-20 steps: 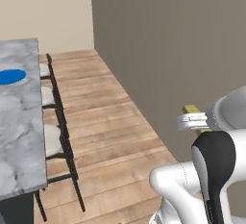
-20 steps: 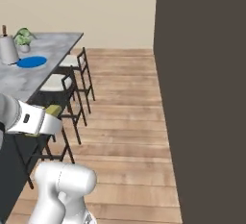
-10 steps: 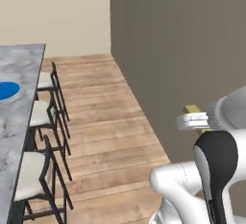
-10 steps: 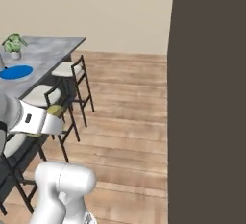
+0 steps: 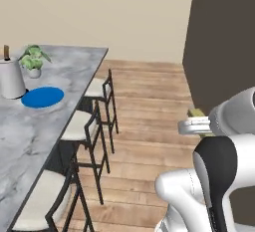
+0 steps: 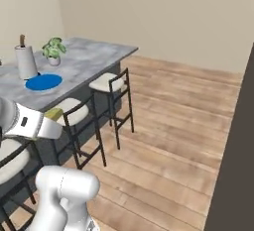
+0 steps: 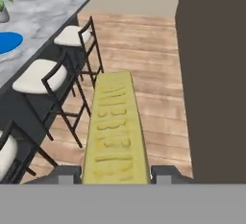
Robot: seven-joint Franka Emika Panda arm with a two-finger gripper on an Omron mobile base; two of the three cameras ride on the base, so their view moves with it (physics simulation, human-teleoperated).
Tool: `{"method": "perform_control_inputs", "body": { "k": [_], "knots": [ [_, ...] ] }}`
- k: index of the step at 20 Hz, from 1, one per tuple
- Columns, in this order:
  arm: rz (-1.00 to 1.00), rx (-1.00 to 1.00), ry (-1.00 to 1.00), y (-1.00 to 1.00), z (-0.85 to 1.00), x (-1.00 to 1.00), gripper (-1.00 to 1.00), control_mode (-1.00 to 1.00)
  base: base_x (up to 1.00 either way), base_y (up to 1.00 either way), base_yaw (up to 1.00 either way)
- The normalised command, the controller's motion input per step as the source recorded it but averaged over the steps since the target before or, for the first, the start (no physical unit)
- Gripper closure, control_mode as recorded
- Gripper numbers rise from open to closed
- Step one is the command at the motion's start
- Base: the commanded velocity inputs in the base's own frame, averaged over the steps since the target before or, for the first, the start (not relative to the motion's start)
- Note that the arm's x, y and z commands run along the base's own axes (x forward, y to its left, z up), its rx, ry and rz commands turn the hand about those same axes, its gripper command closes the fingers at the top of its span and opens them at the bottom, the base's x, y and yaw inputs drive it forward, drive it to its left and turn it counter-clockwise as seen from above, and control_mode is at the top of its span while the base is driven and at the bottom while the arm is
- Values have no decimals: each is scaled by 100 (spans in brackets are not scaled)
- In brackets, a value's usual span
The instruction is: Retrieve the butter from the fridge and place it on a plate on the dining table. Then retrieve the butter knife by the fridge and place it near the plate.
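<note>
Yellow butter [image 7: 114, 131] sits pinched in the pincer [image 7: 115, 174], already out of the fridge, while the blue plate [image 5: 43, 97] waits bare on the bench [image 5: 64, 71] far left; knife unfetched.

Base turned; dining table [image 5: 60, 106] w/ plate [image 5: 43, 97] now nearer, fuller.

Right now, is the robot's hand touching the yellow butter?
Touching. In the hand view the butter sits squeezed between the gripper, with both dark fingertips pressed against its sides and no gap showing.
</note>
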Motion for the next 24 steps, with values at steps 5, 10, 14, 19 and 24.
{"method": "perform_control_inputs", "body": {
  "k": [5,10,14,19,24],
  "knots": [
    [0,0,0,0,0,0,100,100,90,-97,55],
    [0,0,0,0,0,0,100,100,49,-100,59],
    [0,0,0,0,0,0,100,100,29,-93,68],
    [0,0,0,0,0,0,100,100,17,-89,73],
    [0,0,0,0,0,0,100,100,23,-77,70]
  ]
}}
